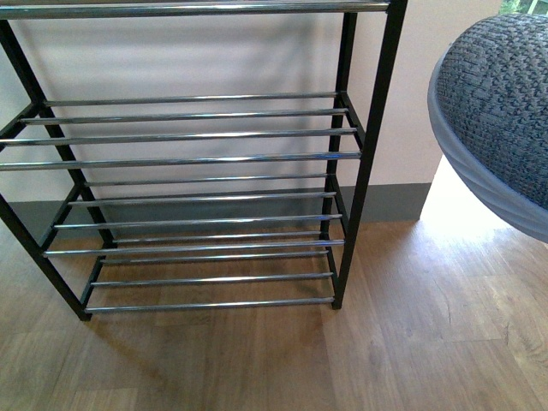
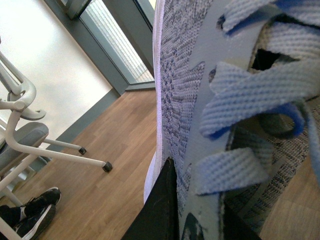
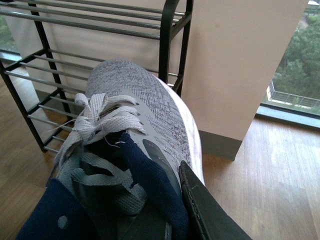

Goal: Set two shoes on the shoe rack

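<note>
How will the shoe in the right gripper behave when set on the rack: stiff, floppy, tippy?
Probably soft: the shoe has a knit upper that may give under the finger. Its loose laces could dangle and snag. On the rack, thin spaced bars might let it tilt.

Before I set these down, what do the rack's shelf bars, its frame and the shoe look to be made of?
Shelf bars: thin metal rods, likely chrome-plated, given the bright mirror-like streaks. Frame: matte black, probably painted metal tube. Shoe: grey knit fabric upper, with the weave texture clearly visible.
</note>
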